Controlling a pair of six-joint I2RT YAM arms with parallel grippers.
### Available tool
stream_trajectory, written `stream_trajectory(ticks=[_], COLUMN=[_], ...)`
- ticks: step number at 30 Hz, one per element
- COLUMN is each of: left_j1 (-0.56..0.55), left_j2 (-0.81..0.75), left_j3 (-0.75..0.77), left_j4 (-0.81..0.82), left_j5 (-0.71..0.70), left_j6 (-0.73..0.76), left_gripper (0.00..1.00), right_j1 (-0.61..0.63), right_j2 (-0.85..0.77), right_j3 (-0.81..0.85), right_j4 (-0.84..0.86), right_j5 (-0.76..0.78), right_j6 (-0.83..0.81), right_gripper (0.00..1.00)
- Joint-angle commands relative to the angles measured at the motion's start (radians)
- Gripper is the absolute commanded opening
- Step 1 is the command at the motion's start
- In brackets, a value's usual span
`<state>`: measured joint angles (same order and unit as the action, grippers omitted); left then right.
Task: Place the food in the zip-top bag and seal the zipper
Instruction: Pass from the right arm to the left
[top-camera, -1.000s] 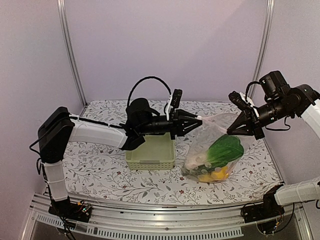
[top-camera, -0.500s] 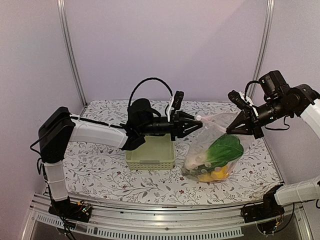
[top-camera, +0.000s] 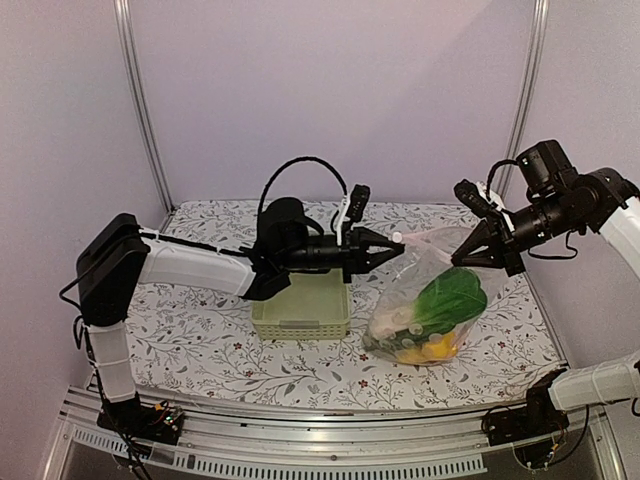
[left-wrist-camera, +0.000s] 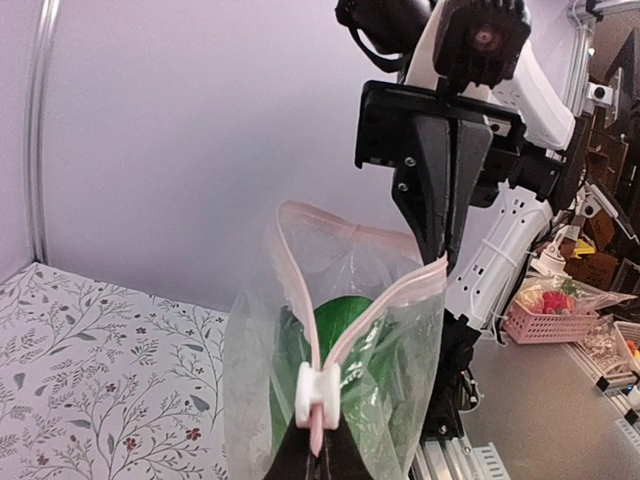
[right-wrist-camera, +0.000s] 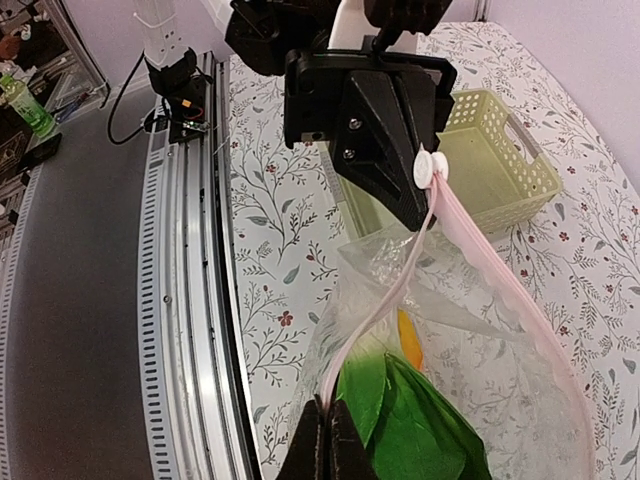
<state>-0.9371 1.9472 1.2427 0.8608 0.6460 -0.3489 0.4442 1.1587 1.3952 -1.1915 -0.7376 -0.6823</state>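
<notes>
- My left gripper (top-camera: 392, 247) is pinched narrow on one end of the zipper (left-wrist-camera: 370, 305), with the white slider (left-wrist-camera: 312, 393) sitting just past my fingertips.
- I judge this grip is meant to let me drag the slider along the strip.
- My right gripper (top-camera: 462, 258) is clamped tight on one lip of the bag's mouth, partway along, while the other lip hangs free and the mouth is open.
- Beyond the slider the two pink lips stand apart, so the mouth is not yet sealed.
- The zip-top bag (top-camera: 430, 300) hangs from both grips, its bottom resting on the right half of the table (top-camera: 200, 340), nearer the near edge.
- The food is already inside: the bok choy (top-camera: 450, 298) leans in the upper part and the lemons (top-camera: 425, 350) lie at the bottom.
- The basket (top-camera: 300, 310) sits near the table's middle, below my left wrist and just beside the bag.
- Closing is what remains, I think.
</notes>
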Motion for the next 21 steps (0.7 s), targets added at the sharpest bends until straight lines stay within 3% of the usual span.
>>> stream_trajectory(ticks=[1, 8, 14, 21], left_j1=[0.004, -0.001, -0.024, -0.077], left_j2=[-0.070, -0.186, -0.219, -0.230], left_j3=[0.016, 0.090, 0.119, 0.148], left_j4=[-0.146, -0.552, -0.686, -0.753], left_j5=[-0.031, -0.086, -0.161, -0.254], left_j6=[0.083, 0.249, 0.294, 0.323], left_gripper=[0.00, 0.00, 0.00, 0.00], right_j1=[0.004, 0.004, 0.004, 0.005], right_j2=[0.011, 0.014, 0.051, 0.104], right_j3=[0.002, 0.076, 0.127, 0.234], right_j4=[0.050, 0.068, 0.073, 0.057], right_j5=[0.060, 0.109, 0.145, 0.030], right_j6=[0.038, 0.070, 0.064, 0.033], right_gripper=[0.00, 0.00, 0.12, 0.29])
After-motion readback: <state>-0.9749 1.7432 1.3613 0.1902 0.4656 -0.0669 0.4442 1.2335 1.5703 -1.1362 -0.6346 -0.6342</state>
